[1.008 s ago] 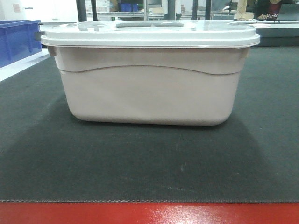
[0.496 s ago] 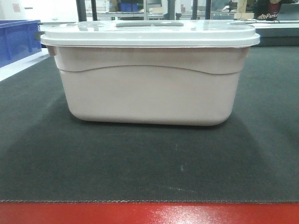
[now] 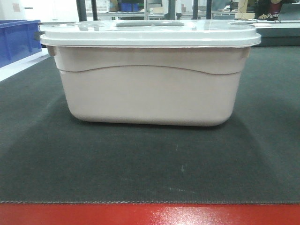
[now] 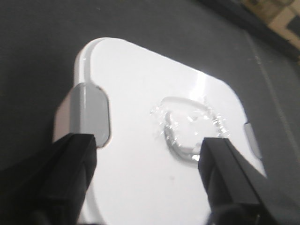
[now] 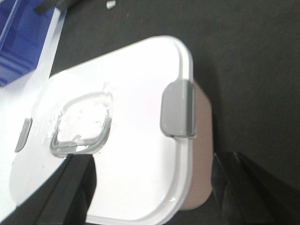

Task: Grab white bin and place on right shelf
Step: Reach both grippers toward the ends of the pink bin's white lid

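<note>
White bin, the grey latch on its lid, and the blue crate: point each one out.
white bin (image 3: 150, 96): front view, middle of its side wall.
grey latch (image 5: 177, 110): right wrist view, centre of the clip.
blue crate (image 3: 16, 42): front view, its near wall.

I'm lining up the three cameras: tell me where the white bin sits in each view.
Front-facing: the white bin fills the centre, side on, standing on the dark mat.
Left wrist: the white bin seen from above, its lid filling the middle.
Right wrist: the white bin, lid and one side wall, centre-left.
Shared landmark: the lid handle, mid-lid in all three.
</note>
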